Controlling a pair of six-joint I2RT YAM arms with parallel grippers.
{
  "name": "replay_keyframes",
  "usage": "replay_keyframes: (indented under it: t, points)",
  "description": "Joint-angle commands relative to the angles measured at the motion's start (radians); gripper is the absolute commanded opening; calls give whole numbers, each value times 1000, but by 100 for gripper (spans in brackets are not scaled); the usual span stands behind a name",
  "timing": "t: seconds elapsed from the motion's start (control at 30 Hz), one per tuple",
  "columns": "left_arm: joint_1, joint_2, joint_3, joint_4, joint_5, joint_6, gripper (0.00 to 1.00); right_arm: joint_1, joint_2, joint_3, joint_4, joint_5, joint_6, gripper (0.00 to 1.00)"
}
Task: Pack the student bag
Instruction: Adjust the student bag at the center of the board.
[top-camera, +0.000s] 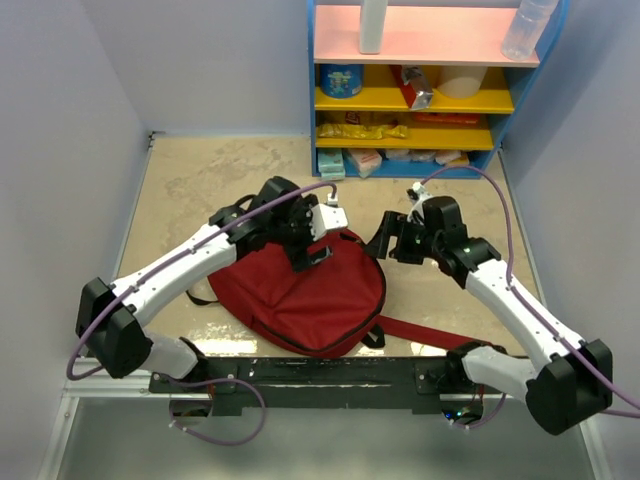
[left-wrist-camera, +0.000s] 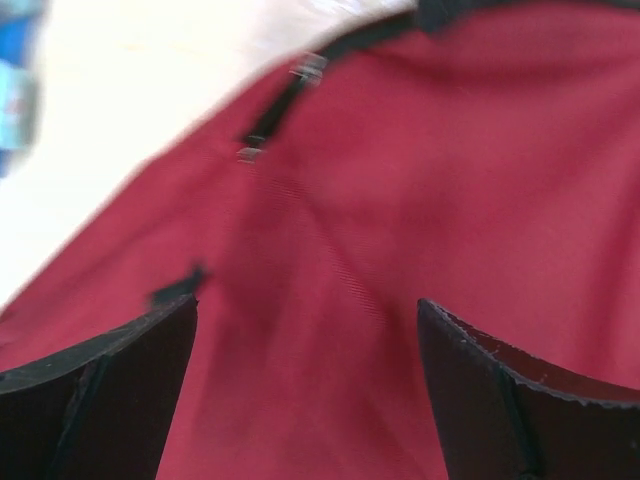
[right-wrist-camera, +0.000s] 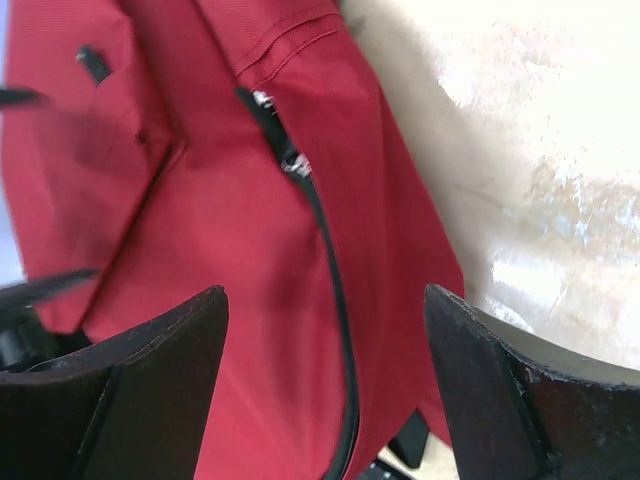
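bag: student bag (top-camera: 300, 300) is lying flat, dark-red, black zippers | fingers: left gripper (top-camera: 316, 256) and right gripper (top-camera: 386, 240) are both gaping wide, holding nothing | writing: shelf (top-camera: 311, 90) labels too small for reading

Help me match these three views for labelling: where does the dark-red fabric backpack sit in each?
Top external: the dark-red fabric backpack lies centre, slightly low.
Left wrist: it fills most of the picture.
Right wrist: it covers the left half.
Shared landmark: its black zipper with metal pulls, in both wrist views; pulls unclear from above.
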Motion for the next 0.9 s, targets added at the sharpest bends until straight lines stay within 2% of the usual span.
replay_keyframes:
  t: [0.0, 0.13, 0.27, 0.33, 0.47, 0.67, 0.7, 0.87]
  points:
    - [-14, 14, -36, -17, 169, 138, 97, 3, -84, 9, -40, -26, 23, 83]
    - [-6, 118, 52, -43, 137, 227, 100, 6, -119, 17, -59, -66, 5, 82]
    - [69, 198, 112, -20, 136, 227, 100, 27, -132, -11, -92, -87, -26, 82]
    - [103, 219, 109, 16, 128, 213, 100, 41, -121, -42, -97, -88, -37, 82]
    - [137, 209, 69, 58, 130, 196, 100, 86, -60, -54, -146, 10, -72, 81]
    - [140, 149, -9, 89, 124, 182, 100, 95, -32, -49, -137, 95, -78, 64]
    - [140, 140, -24, 98, 110, 176, 100, 95, -33, -46, -125, 98, -71, 58]
    - [166, 129, -74, 138, 53, 136, 98, 97, 40, 9, -96, 145, -69, 42]
